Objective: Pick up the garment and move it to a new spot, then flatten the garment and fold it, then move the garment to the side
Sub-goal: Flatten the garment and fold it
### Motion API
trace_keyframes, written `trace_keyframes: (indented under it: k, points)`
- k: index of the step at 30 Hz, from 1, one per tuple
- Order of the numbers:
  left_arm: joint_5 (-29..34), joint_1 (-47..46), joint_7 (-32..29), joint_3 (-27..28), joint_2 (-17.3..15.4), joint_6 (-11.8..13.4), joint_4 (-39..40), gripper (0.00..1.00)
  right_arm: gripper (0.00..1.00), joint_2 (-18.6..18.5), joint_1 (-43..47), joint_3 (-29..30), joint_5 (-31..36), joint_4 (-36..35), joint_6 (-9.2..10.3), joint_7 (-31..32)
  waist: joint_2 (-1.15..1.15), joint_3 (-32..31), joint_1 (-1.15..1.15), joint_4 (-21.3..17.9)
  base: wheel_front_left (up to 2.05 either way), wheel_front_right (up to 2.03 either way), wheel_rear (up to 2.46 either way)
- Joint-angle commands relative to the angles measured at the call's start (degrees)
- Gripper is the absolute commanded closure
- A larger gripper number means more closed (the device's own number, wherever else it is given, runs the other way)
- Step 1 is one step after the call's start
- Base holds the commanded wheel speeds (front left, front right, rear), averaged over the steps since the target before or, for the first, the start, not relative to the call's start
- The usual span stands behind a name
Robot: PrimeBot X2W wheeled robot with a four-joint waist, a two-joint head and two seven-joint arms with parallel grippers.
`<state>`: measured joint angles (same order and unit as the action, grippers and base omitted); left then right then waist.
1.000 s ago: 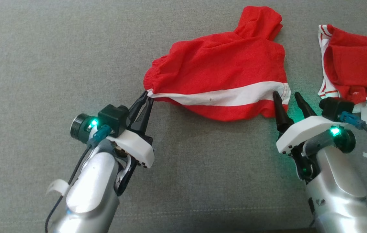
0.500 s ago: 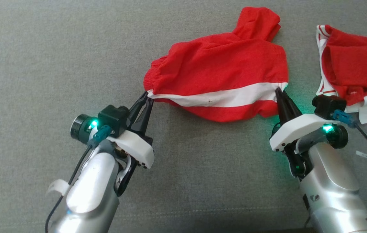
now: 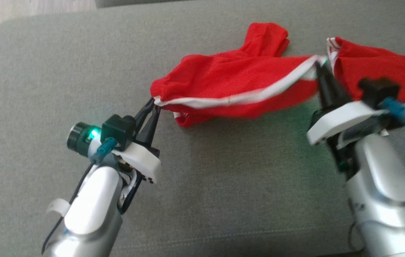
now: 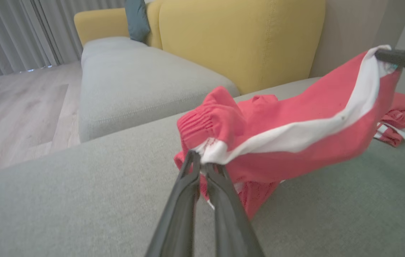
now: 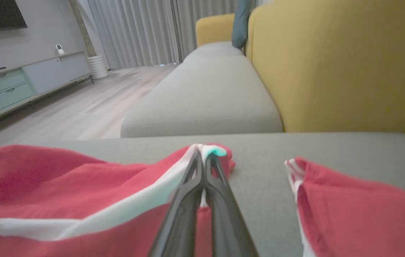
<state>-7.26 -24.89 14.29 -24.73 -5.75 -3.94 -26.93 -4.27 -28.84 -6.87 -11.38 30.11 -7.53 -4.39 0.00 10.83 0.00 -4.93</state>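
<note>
The garment [image 3: 223, 78] is a pair of red shorts with a white side stripe, stretched above the grey cushion between my two grippers. My left gripper [image 3: 151, 101] is shut on the waistband end of the white stripe; the left wrist view shows it [image 4: 202, 166] pinching that corner of the garment [image 4: 288, 121]. My right gripper [image 3: 319, 66] is shut on the other end of the stripe, raised toward the far right. In the right wrist view the closed tips [image 5: 202, 151] clamp the white hem of the garment [image 5: 63, 178].
A second red and white piece of clothing [image 3: 377, 67] lies on the grey cushion [image 3: 223, 171] just behind my right gripper. Yellow sofa backs [image 5: 330, 64] rise beyond the cushion, and wooden floor [image 4: 13, 107] lies off its left edge.
My right gripper closed on the stripe's right end and lifted it up and away, pulling the shorts taut. The head camera has shifted, showing more of the cushion's far edge.
</note>
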Motion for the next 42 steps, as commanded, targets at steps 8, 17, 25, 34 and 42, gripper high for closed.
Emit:
trace_keyframes:
  k: [8,17,25,34,42]
  points:
    - [1.7,-6.9,-1.7,2.7,-4.9,1.0,8.4,1.0,1.0,-6.2,-4.9,0.2,-0.5,-20.6,0.04,7.8,0.0,-5.0,0.0,-1.3,0.0,0.0,0.0]
    - [1.8,-6.3,-4.6,3.5,-7.3,2.4,16.5,1.0,1.0,-5.2,-2.2,2.3,-1.0,-28.6,0.04,9.8,0.0,-10.2,0.0,-1.4,0.0,0.0,0.0]
    - [1.9,-3.4,-7.8,3.5,-9.5,3.0,23.6,1.0,1.0,-3.8,2.3,3.3,-1.1,-33.8,0.04,12.6,0.0,-12.3,0.0,-0.9,0.0,0.0,0.0]
    - [1.2,0.6,-12.9,3.7,-12.0,3.6,33.3,1.0,1.0,-3.0,8.5,4.7,-0.5,-41.9,0.04,17.4,0.0,-11.8,0.0,-0.4,0.0,0.0,0.0]
    - [-2.0,-9.7,-17.0,4.0,-13.1,-0.7,29.1,1.0,1.0,-3.6,-4.4,3.8,-0.6,-37.3,0.04,18.8,0.0,-3.6,0.0,-0.4,0.0,0.0,0.0]
